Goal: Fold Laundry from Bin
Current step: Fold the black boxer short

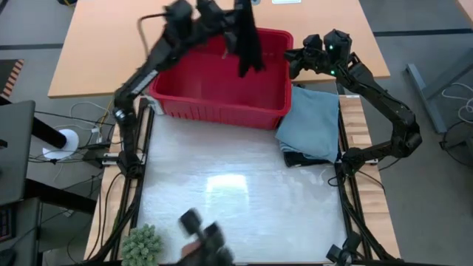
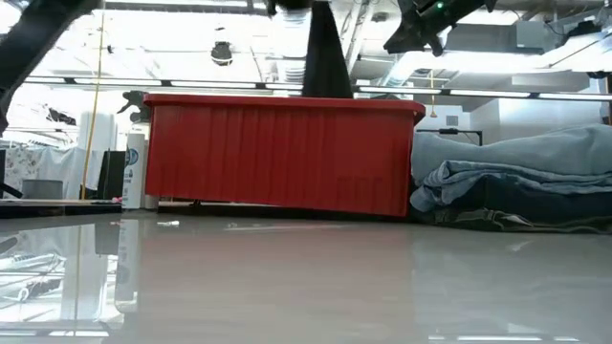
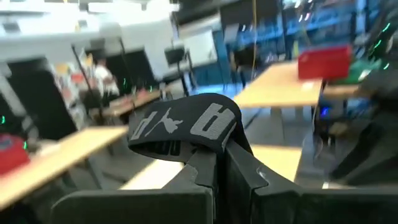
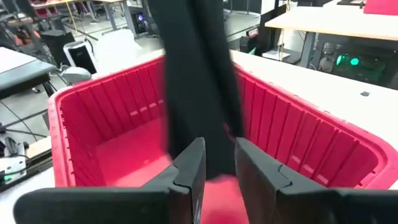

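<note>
Hanging above the red ribbed plastic bin [image 1: 222, 92], a black cloth garment [image 1: 247, 44] is clamped in the left tool [image 1: 238, 9]; the right tool [image 1: 294, 60] beside it stands slightly apart, empty.

Overhead looks straight down, low camera level across the table; both share the red bin [image 1: 222, 92]
</note>
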{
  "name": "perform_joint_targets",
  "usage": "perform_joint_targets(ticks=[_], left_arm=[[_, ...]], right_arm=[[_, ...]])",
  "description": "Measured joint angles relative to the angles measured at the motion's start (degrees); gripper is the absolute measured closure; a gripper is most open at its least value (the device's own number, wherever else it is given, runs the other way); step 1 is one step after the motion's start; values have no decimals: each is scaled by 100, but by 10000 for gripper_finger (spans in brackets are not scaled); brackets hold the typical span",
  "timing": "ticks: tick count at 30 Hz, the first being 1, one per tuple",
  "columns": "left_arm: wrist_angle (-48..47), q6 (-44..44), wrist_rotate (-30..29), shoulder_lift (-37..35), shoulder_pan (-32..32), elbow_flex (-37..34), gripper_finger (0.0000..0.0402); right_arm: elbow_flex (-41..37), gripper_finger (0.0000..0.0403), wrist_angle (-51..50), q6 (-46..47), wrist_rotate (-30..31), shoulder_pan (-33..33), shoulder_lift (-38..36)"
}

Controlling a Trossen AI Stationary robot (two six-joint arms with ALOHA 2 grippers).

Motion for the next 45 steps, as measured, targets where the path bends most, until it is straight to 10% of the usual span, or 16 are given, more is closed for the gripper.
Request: perform_joint_targets(ticks=[10,15,31,45], left_arm=[[-336,-251,649,-1665,-875,2,401],[-876,-403,677,-2224,-1593,2,401],[-3499,-1256,-454,-2438,-3332,-56,401],[-3161,-1518,-1192,-2426,-3886,-1350,401]], right_arm=[[0,327,-192,-280,-2559,230,0],[0,388,-852,-573,-2845,894,0],[0,376,-3238,-673,-190,2792,913],[-3,376,-3599,-1863,1011,1948,1412]])
